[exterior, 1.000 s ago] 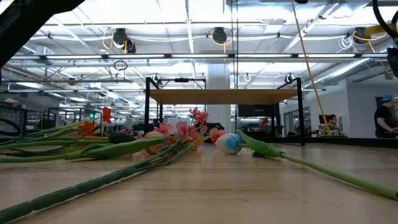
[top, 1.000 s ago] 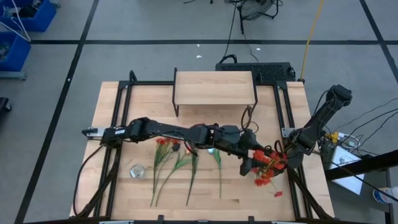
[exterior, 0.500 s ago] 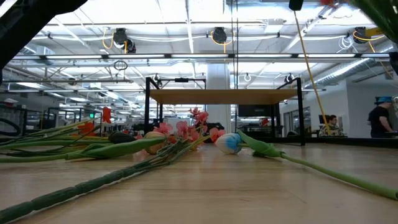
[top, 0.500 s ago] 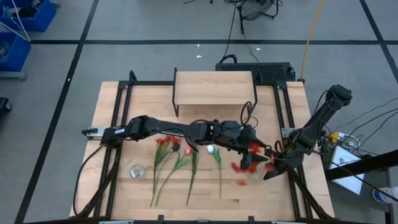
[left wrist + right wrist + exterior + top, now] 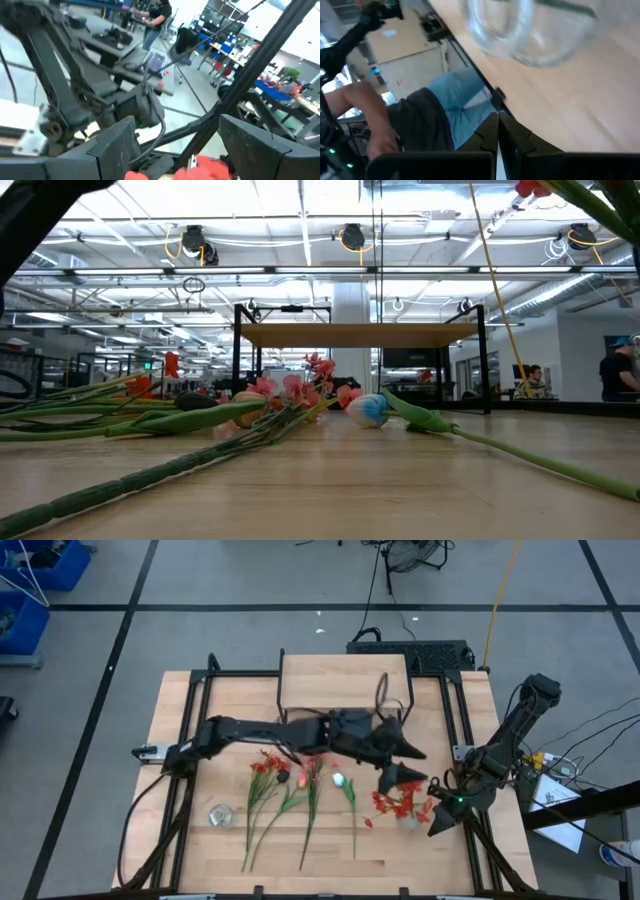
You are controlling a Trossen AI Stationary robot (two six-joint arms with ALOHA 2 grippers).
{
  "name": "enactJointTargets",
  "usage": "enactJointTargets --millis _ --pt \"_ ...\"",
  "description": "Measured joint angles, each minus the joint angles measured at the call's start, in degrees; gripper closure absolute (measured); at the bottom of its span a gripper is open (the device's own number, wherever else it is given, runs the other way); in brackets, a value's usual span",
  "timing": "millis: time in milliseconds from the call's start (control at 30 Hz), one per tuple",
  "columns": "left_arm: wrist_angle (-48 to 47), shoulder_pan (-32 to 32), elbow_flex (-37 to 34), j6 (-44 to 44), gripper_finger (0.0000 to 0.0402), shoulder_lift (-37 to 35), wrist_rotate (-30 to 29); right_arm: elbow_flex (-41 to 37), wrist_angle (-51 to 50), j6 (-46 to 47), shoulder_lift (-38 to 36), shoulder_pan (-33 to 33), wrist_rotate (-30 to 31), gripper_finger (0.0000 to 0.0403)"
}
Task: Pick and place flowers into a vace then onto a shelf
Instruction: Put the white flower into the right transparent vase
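A bunch of red-blossomed flowers (image 5: 393,804) spreads over a clear glass vase (image 5: 410,821) near the table's right edge; its stems seem to go into the vase. My left gripper (image 5: 412,766) hangs open just beyond the bunch, on its far side; its wrist view shows red blossoms (image 5: 210,167) below the fingers. My right gripper (image 5: 436,823) is shut beside the vase (image 5: 520,30), on its right, apart from it. Several more stems (image 5: 300,808) lie flat on the table. The shelf (image 5: 345,680) stands at the far edge.
A small clear glass object (image 5: 220,813) sits near the table's left near corner. In the low view stems and buds (image 5: 370,410) lie before the shelf (image 5: 360,335), and a green stem (image 5: 595,200) crosses the top corner. A person (image 5: 420,115) stands beside the table.
My left gripper has drawn back from the table's right near area toward the far edge and risen. The red bunch, which was at that gripper near the right edge, has shifted left and now stands apart from it. My right gripper has edged toward the near edge.
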Motion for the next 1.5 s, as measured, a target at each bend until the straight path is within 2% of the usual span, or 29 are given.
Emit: enactJointTargets --millis 100,333,533,600,733,867,967,1100,1267,1333,1500 --pt "-8.0 1.1 0.0 2.0 0.0108 -3.7 -1.3 0.0 4.5 -5.0 0.0 1.3 6.2 0.0399" --pt "-26.9 2.6 0.0 6.8 0.0108 -11.2 -10.1 0.0 16.4 -17.6 0.0 2.5 21.6 0.0399" --pt "-40.5 2.6 0.0 7.3 0.0108 -14.8 -16.6 0.0 26.9 -29.8 0.0 2.5 26.8 0.0399" --pt "-42.3 2.7 0.0 6.9 0.0108 -15.3 -16.6 0.0 30.5 -31.5 0.0 2.5 26.8 0.0399" --pt "-45.1 2.4 0.0 6.8 0.0108 -16.5 -16.6 0.0 42.2 -41.9 0.1 2.5 29.3 0.0399" --pt "-45.4 2.2 0.0 7.1 0.0108 -17.0 -14.9 0.4 54.3 -56.2 0.2 2.5 33.2 0.0399" --pt "-43.7 2.3 0.0 6.8 0.0108 -17.3 -12.5 3.4 58.2 -67.1 0.2 2.3 36.1 0.0399" --pt "-42.3 2.3 0.0 7.5 0.0108 -17.3 -9.8 10.6 55.9 -79.7 0.4 1.0 40.7 0.0399" --pt "-42.5 2.3 0.0 7.2 0.0108 -17.5 -7.6 24.0 42.5 -88.9 2.2 -2.4 44.4 0.0399" --pt "-42.8 2.5 0.0 5.8 0.0108 -18.1 -8.8 29.6 35.8 -91.2 3.6 -4.4 44.4 0.0399" --pt "-41.1 2.7 0.0 6.4 0.0128 -20.8 -16.7 41.9 18.4 -91.9 8.8 -10.6 44.5 0.0399"
